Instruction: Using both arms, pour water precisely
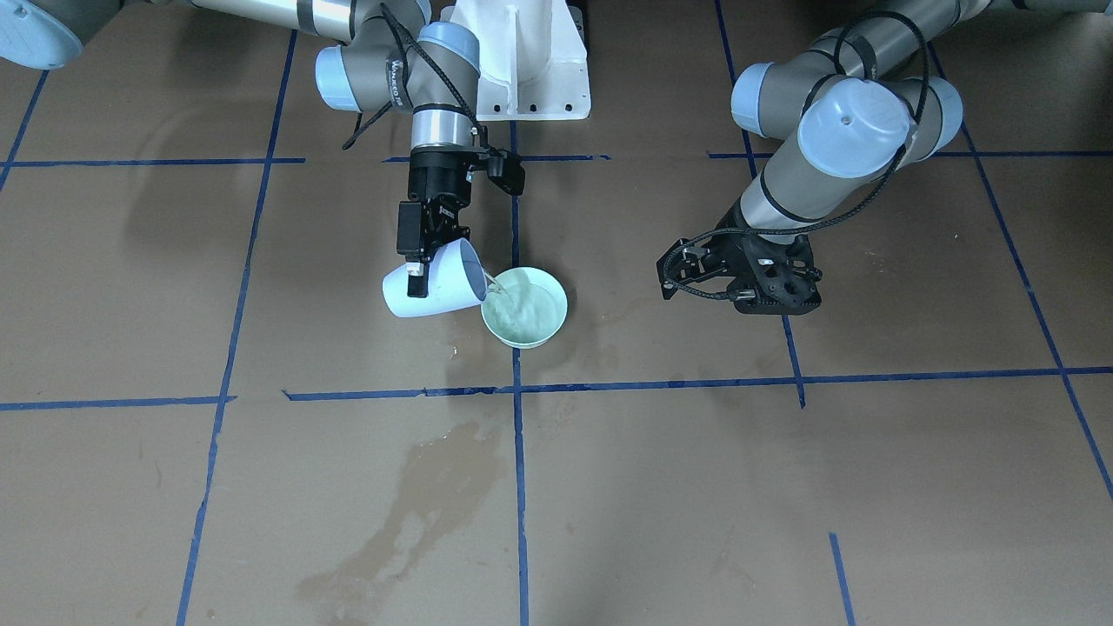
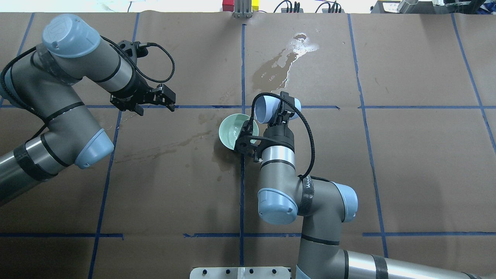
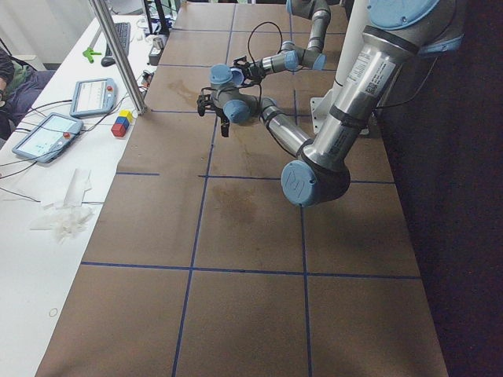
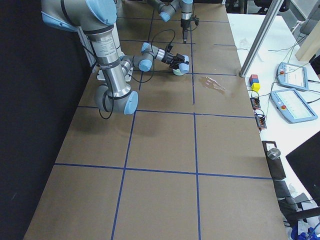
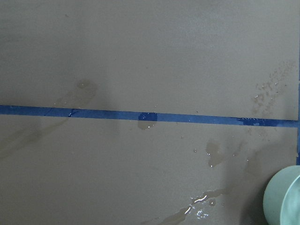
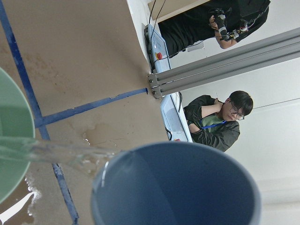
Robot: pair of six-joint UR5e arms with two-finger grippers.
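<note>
The wide worktop (image 1: 869,487), covered in brown paper and gridded with blue tape, bears a long wet stain (image 1: 435,504) running toward its operators' edge and a thinner damp streak (image 2: 162,151) running from beside the bowl toward the left end. The grey tubular right arm (image 2: 277,170) reaches out from the robot's edge to about the middle of the worktop. The matching left arm (image 2: 69,116) hangs nearer the left end, well apart from the pouring. There the round mint-green bowl (image 1: 532,337) sits on the paper, about midway between the robot's edge and the operators' edge. The pale blue plastic cup (image 1: 443,287) is tipped almost onto its side just beside the bowl, with its lip over the near rim. The right gripper (image 1: 423,261) has its jaws around the cup's body. The left gripper (image 2: 166,98) holds nothing, and its jaws are spread wide. The clear water (image 1: 492,283) falls in a thin stream from the cup's lip and ripples inside the bowl. The pour looks well under way, judging by the steep tilt. Left to do are emptying the cup, righting it and setting it down. The stains suggest precision is at risk.
</note>
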